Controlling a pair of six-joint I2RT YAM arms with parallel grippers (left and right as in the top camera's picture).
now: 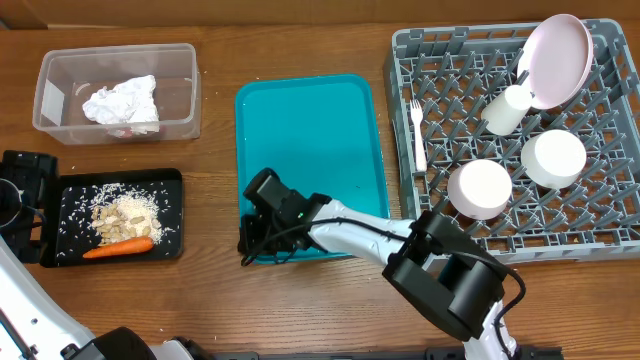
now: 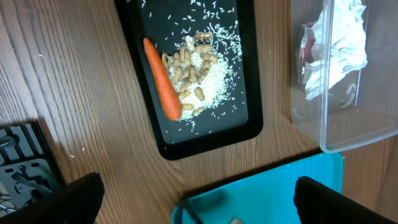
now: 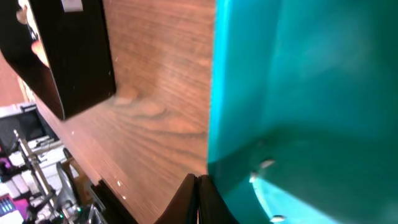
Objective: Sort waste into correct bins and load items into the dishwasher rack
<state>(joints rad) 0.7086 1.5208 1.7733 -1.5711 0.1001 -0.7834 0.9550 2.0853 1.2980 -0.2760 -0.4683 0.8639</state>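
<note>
The grey rack [image 1: 600, 215] at the right holds a pink plate [image 1: 558, 60], a cup [image 1: 505, 110], a fork [image 1: 418, 135] and two bowls [image 1: 480, 188] [image 1: 553, 158]. A crumpled napkin [image 1: 122, 100] [image 2: 342, 43] lies in the clear tub [image 1: 45, 90] [image 2: 348, 130], with something red [image 2: 308, 56] under it. On the black tray [image 1: 70, 200] [image 2: 242, 124] are the carrot [image 1: 118, 247] [image 2: 161, 78] and nut and rice scraps [image 1: 125, 215] [image 2: 189, 68]. My right gripper [image 1: 248, 245] [image 3: 199, 202] is shut, its tips against the teal tray's front-left corner. High over the table, my left gripper [image 2: 199, 199] is open and holds nothing.
The teal tray [image 1: 310, 150] [image 2: 273, 193] [image 3: 311, 81] lies bare between the bins and the rack, with a few small crumbs near its front corner. My right arm stretches from the front right across the table. My left gripper is at the far left edge.
</note>
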